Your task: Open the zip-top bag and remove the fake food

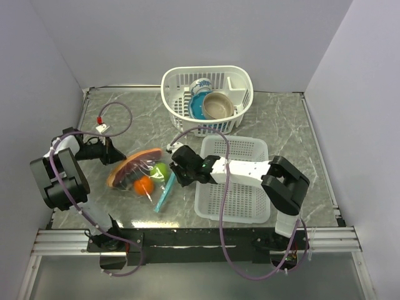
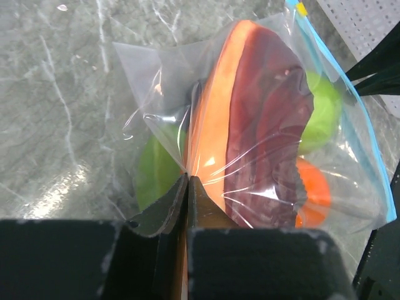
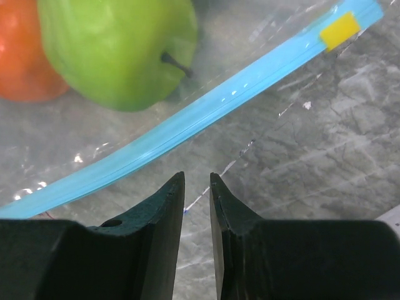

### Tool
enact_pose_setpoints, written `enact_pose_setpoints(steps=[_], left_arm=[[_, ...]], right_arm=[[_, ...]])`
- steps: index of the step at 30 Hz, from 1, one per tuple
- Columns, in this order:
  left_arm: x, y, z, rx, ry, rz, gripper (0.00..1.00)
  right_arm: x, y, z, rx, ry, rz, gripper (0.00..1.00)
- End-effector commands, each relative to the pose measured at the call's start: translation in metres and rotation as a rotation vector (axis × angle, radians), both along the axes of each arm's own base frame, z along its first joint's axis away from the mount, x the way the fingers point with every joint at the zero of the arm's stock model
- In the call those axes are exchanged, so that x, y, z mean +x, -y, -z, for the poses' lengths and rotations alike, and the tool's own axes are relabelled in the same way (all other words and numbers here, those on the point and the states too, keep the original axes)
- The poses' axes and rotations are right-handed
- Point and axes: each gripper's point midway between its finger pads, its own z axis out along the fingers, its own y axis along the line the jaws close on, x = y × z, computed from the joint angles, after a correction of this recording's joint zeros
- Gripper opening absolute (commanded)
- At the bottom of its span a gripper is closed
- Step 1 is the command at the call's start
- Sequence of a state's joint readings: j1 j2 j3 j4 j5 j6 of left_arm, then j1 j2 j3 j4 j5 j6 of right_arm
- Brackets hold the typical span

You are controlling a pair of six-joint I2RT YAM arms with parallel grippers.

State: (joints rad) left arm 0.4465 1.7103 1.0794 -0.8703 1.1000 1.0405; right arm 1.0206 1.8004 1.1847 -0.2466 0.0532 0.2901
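Pinching the near edge of the zip-top bag [image 2: 156, 81]: left gripper [image 2: 187, 179], fingers pressed together on the clear film. Contents, just ahead of that claw, all inside the bag: long reddish-orange piece [image 2: 250, 112], green apple [image 3: 119, 50], orange ball [image 3: 25, 56]. Empty: right gripper [image 3: 197, 178], fingers a narrow gap apart, over the marbled table [image 3: 325, 162]. Blue zip strip [image 3: 187, 119] runs just beyond its tips, with its yellow tab [image 3: 340, 30] to the far right.
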Motion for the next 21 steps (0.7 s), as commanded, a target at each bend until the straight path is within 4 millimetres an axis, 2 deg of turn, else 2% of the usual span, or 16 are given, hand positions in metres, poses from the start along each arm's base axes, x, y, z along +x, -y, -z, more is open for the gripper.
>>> enact_pose_setpoints(steps=[1, 2, 3, 5, 7, 8, 9, 11, 13, 18, 21], left_arm=[[0.018, -0.01, -0.013, 0.041, 0.048, -0.036, 0.08], [0.019, -0.009, -0.015, 0.042, 0.043, -0.043, 0.08], [0.022, -0.007, -0.015, 0.054, 0.052, -0.037, 0.07], [0.022, -0.004, -0.011, 0.074, 0.027, -0.043, 0.08], [0.026, 0.003, -0.014, 0.104, 0.054, -0.036, 0.08], [0.023, 0.006, -0.009, 0.117, 0.032, -0.048, 0.07], [0.029, 0.011, -0.014, 0.143, 0.076, -0.042, 0.07], [0.027, 0.016, -0.011, 0.156, 0.058, -0.052, 0.06], [0.027, 0.026, -0.014, 0.162, 0.06, -0.035, 0.06], [0.029, 0.033, -0.007, 0.214, 0.05, -0.032, 0.05], [0.025, 0.035, 0.0, 0.222, 0.03, -0.032, 0.04]], right_arm=[[0.011, -0.012, -0.001, 0.039, 0.044, 0.008, 0.32], [0.013, -0.016, -0.007, 0.065, 0.061, 0.005, 0.33], [0.009, -0.015, -0.004, 0.072, 0.053, 0.0, 0.35], [0.011, -0.022, -0.021, 0.141, 0.088, -0.014, 0.38], [0.007, -0.025, -0.022, 0.173, 0.1, -0.035, 0.42], [0.004, -0.024, -0.022, 0.171, 0.098, -0.044, 0.44], [0.005, -0.026, -0.023, 0.175, 0.099, -0.046, 0.47], [0.003, -0.03, -0.016, 0.16, 0.089, -0.057, 0.5], [0.001, -0.036, -0.018, 0.163, 0.092, -0.072, 0.53], [-0.011, -0.046, -0.023, 0.182, 0.096, -0.111, 0.56], [-0.017, -0.045, -0.016, 0.17, 0.081, -0.115, 0.57]])
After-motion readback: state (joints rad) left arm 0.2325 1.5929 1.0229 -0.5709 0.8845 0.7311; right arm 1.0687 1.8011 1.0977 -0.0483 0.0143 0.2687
